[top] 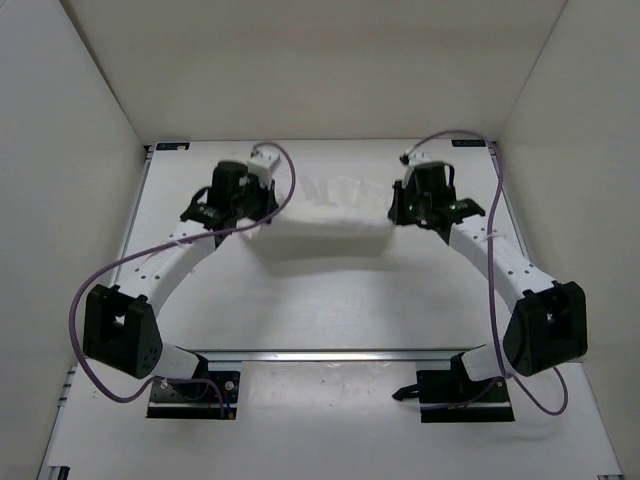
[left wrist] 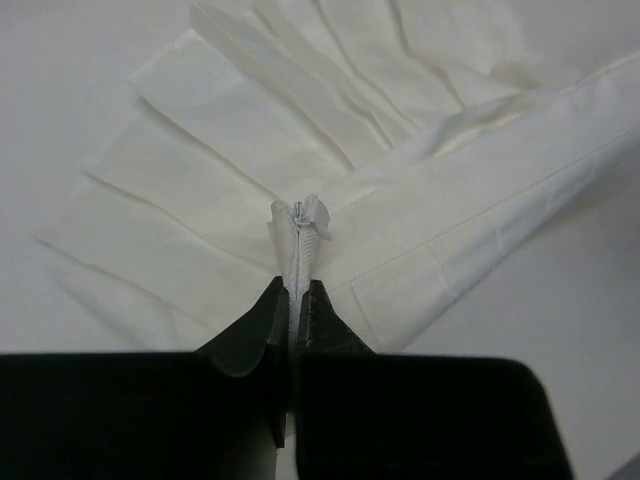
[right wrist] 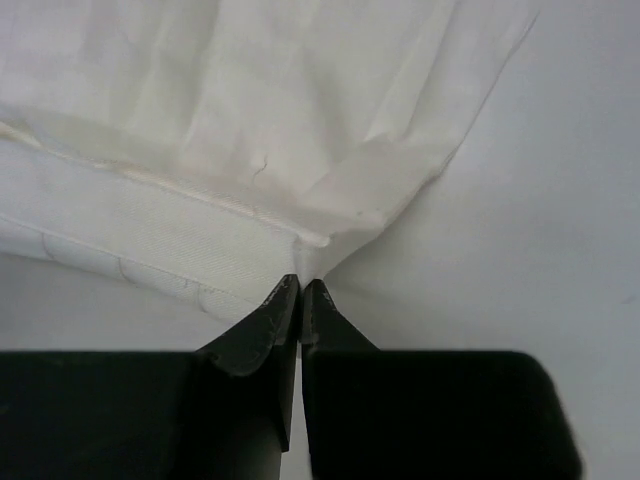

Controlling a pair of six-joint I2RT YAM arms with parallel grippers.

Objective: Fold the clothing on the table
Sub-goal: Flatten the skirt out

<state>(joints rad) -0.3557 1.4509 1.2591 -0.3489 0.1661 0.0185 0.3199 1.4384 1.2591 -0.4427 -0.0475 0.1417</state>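
Top external view: both arms reach forward, elbows out, the clothing (top: pixel 330 218) stretched between them over the table (top: pixel 330 300). The left gripper (left wrist: pixel 297 292) clamps a bunched fold; the right gripper (right wrist: pixel 301 287), closed, apparently nips its corner.

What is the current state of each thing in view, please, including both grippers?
clothing: not yet folded, stretched between the two grippers, pleated part spread out behind.
left gripper: jaws shut on a bunched bit of the clothing's edge.
right gripper: jaws shut, apparently pinching a corner of the clothing at their tips.
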